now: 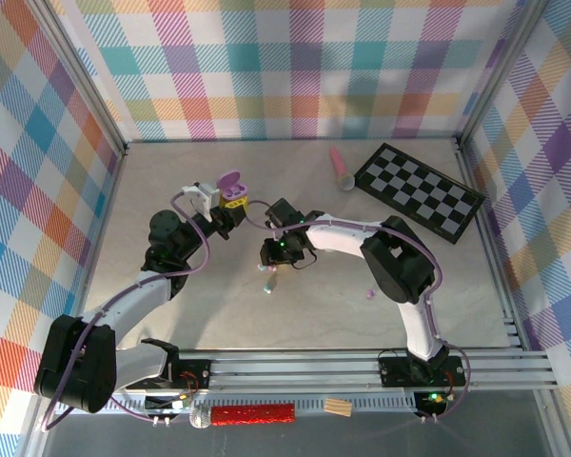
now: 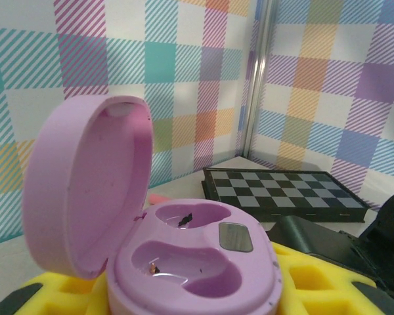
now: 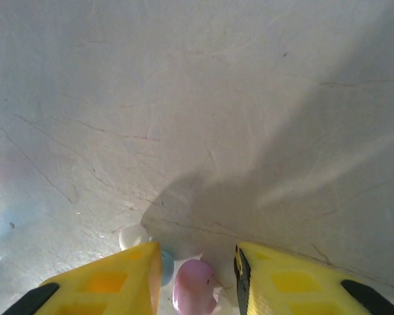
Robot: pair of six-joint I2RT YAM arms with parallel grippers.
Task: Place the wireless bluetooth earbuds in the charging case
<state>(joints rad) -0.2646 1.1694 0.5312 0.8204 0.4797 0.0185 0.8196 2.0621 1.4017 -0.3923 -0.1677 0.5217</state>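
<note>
Tabletop (image 1: 438, 286) from above: left gripper (image 1: 233, 200) clamps the open purple charging case (image 1: 230, 181); right gripper (image 1: 274, 259) hangs over tiny earbuds (image 1: 269, 282) mid-table. Left wrist: both case wells empty, yellow fingers (image 2: 52, 289) hugging its base. Right wrist: fingers spread, pink earbud (image 3: 195, 286) lying between them.

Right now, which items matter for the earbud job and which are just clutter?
Job:
- charging case, open, held by left gripper
- pink earbud between the open fingers of right gripper
- blue earbud beside it
- stray earbud

Clutter:
- toy microphone
- checkerboard
- red glitter bar
- wooden block
</note>
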